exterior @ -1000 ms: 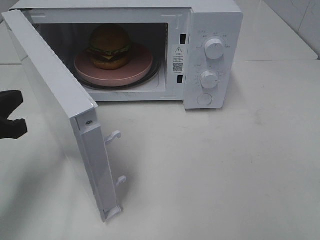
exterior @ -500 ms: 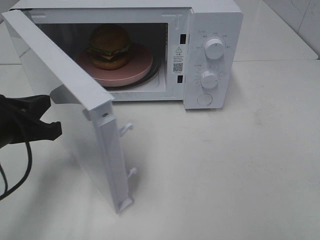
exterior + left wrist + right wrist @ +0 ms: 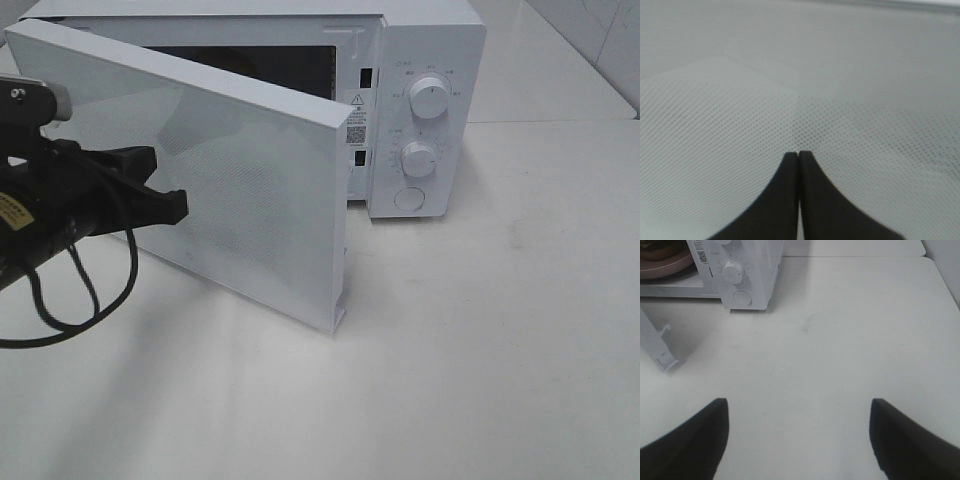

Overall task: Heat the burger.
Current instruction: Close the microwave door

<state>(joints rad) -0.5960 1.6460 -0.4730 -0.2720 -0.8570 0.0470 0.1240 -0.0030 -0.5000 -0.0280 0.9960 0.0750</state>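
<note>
Bright, even light; close-ups perhaps soft.

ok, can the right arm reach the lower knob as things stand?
Probably yes. The right fingers hang open over bare table facing the lower knob, and the half-shut door stops short of the control panel.

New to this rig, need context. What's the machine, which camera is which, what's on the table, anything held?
It is a robot with two arms, each ending in a black two-finger gripper. The wide picture comes from a camera mounted high; the other two from wrist cameras. On the white table stands a white microwave oven with two round knobs, its door half closed. The left gripper is shut and empty, tips at the door's dotted window, apparently pushing. The right gripper hangs open above the table, holding nothing.
</note>
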